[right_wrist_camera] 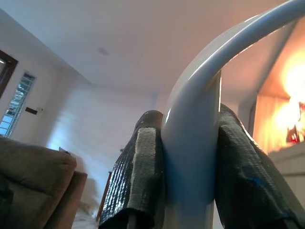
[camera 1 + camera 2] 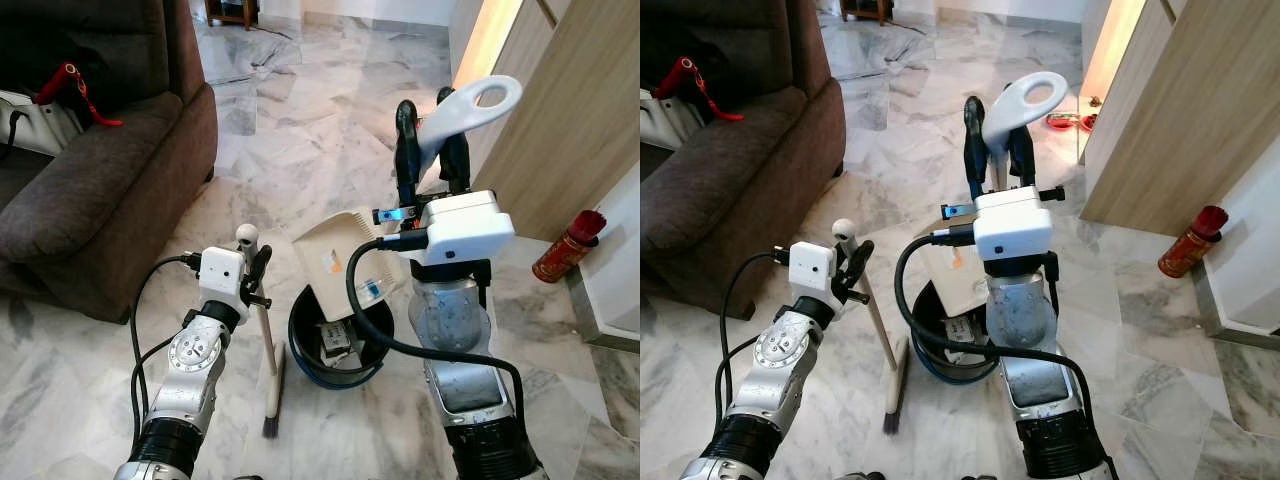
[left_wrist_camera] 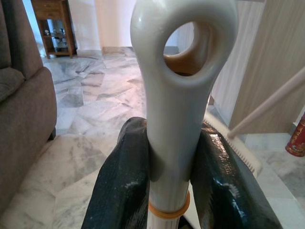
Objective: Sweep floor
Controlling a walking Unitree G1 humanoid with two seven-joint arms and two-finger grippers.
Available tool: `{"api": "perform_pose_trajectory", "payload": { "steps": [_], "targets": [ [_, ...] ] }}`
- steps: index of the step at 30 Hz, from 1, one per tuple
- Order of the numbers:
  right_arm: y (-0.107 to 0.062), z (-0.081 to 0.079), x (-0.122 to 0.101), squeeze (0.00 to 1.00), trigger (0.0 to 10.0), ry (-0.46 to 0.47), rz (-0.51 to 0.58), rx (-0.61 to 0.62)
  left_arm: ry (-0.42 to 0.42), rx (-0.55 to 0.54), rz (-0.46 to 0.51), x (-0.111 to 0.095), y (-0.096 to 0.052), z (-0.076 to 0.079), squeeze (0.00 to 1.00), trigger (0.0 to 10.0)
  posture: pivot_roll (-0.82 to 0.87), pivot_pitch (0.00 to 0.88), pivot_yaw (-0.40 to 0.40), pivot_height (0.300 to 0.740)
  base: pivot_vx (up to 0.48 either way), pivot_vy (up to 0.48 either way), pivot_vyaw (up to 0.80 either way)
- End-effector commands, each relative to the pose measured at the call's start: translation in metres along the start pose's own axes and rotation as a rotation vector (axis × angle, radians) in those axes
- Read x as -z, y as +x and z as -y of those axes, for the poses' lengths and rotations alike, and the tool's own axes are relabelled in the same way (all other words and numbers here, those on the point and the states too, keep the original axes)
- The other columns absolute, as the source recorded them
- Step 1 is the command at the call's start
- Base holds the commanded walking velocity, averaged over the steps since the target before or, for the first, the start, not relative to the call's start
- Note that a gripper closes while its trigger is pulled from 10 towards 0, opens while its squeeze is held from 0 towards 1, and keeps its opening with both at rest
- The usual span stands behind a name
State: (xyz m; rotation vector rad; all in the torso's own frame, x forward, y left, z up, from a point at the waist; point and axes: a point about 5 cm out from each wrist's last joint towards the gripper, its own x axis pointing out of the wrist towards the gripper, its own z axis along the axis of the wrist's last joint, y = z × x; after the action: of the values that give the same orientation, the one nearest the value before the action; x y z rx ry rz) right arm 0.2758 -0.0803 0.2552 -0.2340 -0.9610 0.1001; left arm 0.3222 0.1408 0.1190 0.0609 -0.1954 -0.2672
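Over the black bin (image 2: 335,345) | right gripper (image 2: 432,150) clenched on dustpan (image 2: 345,262) handle, pan tilted mouth-down into bin | left gripper (image 2: 252,275) grasping broom (image 2: 268,350) near its top, shaft nearly upright (bristles on floor, just left of bin) | broom arm nearer open marble.

Left gripper (image 2: 254,268) fingers clamped low, right gripper (image 2: 432,135) fingers clamped, arm raised upright

Brown armchair (image 2: 90,190) on left; red canister (image 2: 566,246) by wooden cabinet (image 2: 570,110) on right
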Motion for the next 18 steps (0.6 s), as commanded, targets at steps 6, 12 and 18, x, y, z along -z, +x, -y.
{"api": "perform_pose_trajectory", "payload": {
  "steps": [6, 12, 18],
  "targets": [
    [0.0086, -0.0042, -0.0289, 0.0, 10.0, -0.019, 0.174, -0.025, 0.006, 0.013, 0.048, -0.0082, 0.0021, 0.0014, 0.0, 10.0, 0.12, 0.124, -0.059, 0.74, 0.0, 0.0, 0.0],
    [0.0095, -0.0059, -0.0305, 0.0, 10.0, -0.022, 0.182, -0.034, 0.006, 0.014, 0.049, -0.0085, 0.0022, 0.0012, 0.0, 10.0, 0.12, 0.124, -0.057, 0.74, 0.0, 0.0, 0.0],
    [0.0094, -0.008, -0.032, 0.0, 10.0, -0.037, 0.191, -0.057, 0.006, 0.014, 0.049, -0.0087, 0.0025, 0.0009, 0.0, 10.0, 0.12, 0.127, -0.057, 0.74, 0.0, 0.0, 0.0]
  ]
}}
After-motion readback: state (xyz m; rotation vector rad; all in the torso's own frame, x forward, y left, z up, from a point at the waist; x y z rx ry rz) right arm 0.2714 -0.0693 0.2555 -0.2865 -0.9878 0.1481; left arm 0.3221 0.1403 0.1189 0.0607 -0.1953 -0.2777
